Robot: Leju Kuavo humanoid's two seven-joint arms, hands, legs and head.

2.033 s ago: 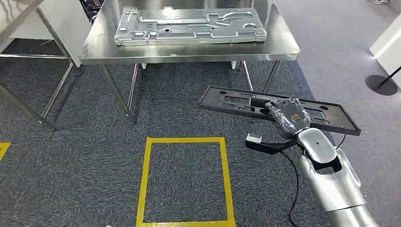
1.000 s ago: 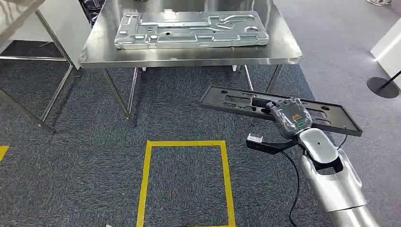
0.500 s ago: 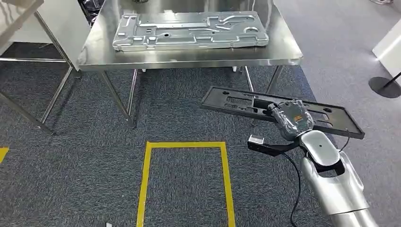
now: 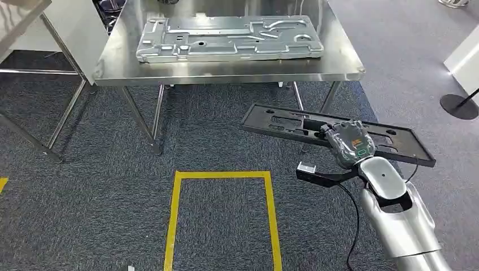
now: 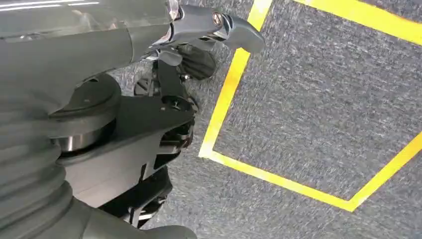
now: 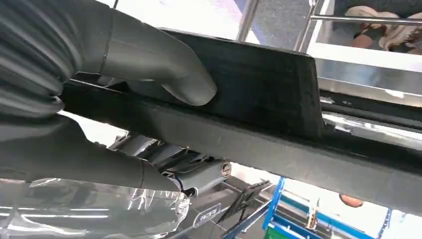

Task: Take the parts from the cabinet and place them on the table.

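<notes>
An industrial test floor or workshop, seen from my own head: ahead of my right hand (image 4: 350,141) stands a bare stainless steel table (image 4: 226,70) on thin metal legs, with a stamped sheet-metal panel (image 4: 229,38) lying on it. Grey carpet (image 4: 85,197) covers the ground, and a square of yellow tape (image 4: 221,220) marks a standing spot to my hand's left. Off to its right sits the round base of a barrier post (image 4: 458,105).
</notes>
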